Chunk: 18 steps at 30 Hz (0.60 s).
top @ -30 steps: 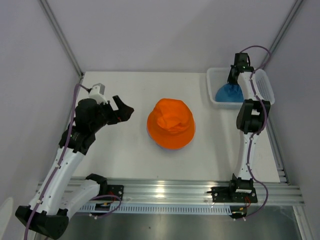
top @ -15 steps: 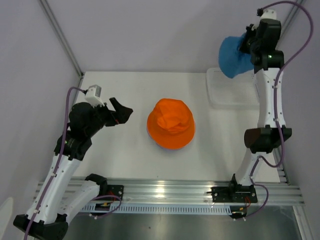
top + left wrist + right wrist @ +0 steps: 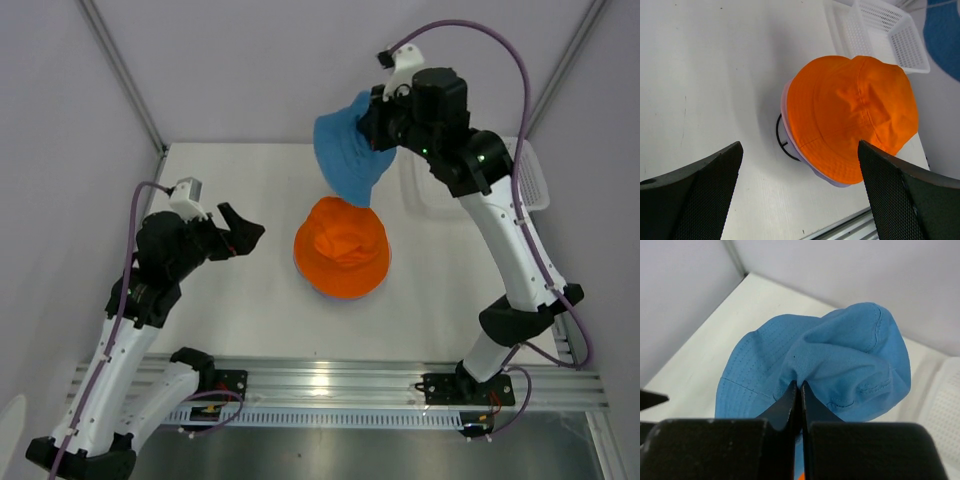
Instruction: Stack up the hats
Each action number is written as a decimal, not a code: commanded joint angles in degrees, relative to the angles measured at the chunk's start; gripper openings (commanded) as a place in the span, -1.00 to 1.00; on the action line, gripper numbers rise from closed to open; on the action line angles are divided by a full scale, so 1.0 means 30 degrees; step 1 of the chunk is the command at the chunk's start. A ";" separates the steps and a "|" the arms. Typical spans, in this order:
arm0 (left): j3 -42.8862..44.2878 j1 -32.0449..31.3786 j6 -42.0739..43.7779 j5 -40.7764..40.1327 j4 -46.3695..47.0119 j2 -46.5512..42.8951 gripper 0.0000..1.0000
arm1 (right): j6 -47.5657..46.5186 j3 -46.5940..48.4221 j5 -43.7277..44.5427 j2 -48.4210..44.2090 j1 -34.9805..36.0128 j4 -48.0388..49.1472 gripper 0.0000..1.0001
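The orange hat (image 3: 341, 246) sits in the middle of the table, on top of a lavender hat whose brim (image 3: 832, 181) peeks out below it; a black wire stand (image 3: 781, 142) shows under both. The pink hat is hidden. My right gripper (image 3: 374, 118) is shut on the crown of the blue hat (image 3: 347, 157) and holds it in the air just behind and above the orange hat; the pinched blue fabric (image 3: 840, 365) fills the right wrist view. My left gripper (image 3: 240, 225) is open and empty, left of the orange hat (image 3: 852, 115).
A white mesh basket (image 3: 530, 185) stands at the back right of the table, partly behind my right arm; it also shows in the left wrist view (image 3: 880, 30). Grey walls close in the back and sides. A metal rail (image 3: 330, 385) runs along the near edge.
My right gripper lifted the blue hat out of the basket, swung it up and then left, and now holds it just above the orange hat. The left arm barely moved.
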 commanded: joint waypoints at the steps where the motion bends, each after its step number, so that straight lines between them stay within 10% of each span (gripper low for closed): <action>1: 0.0636 0.0106 0.0185 -0.0498 -0.0805 -0.0862 0.99 | -0.0684 0.0535 0.1220 0.0085 0.1728 -0.1125 -1.00; 18: 0.0050 0.0135 0.0011 -0.0852 -0.1158 -0.2271 0.99 | -0.1418 0.1943 0.6142 0.2167 0.7180 -0.6692 -1.00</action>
